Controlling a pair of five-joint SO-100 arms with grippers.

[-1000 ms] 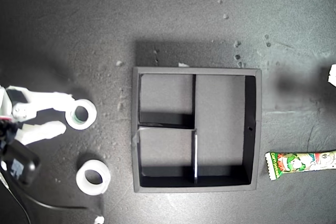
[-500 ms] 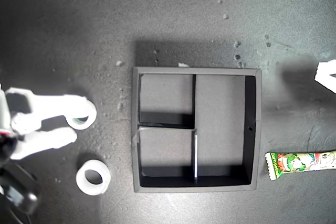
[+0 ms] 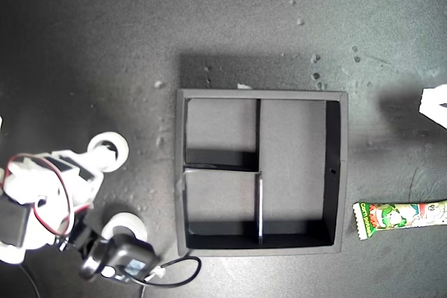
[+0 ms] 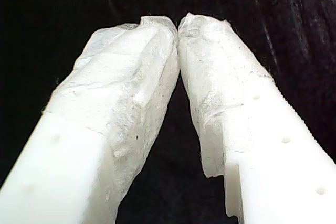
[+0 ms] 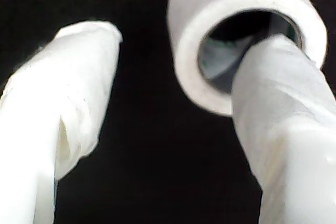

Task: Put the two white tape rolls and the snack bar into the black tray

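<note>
One white tape roll point(image 3: 112, 147) lies on the dark mat at the exterior view's left. In the second wrist view this roll point(image 5: 210, 9) has one finger point(image 5: 278, 93) of my open second gripper point(image 5: 181, 38) inside its hole, the other finger standing apart outside it. A second tape roll point(image 3: 128, 227) lies just below, partly covered by the arm. The snack bar point(image 3: 401, 217) lies at the exterior view's right edge, right of the black tray point(image 3: 262, 93), whose compartments hold nothing. My first gripper point(image 4: 177, 24) is shut on nothing over dark ground.
The second arm's white body point(image 3: 49, 186), with red wires and a black camera point(image 3: 122, 259), fills the exterior view's lower left. A white arm part point(image 3: 434, 105) pokes in at that view's right edge. Small crumbs dot the mat around the tray.
The second arm has swung over its fingers, so its body and camera now cover them and part of the lower roll. The white part at the right edge came further in.
</note>
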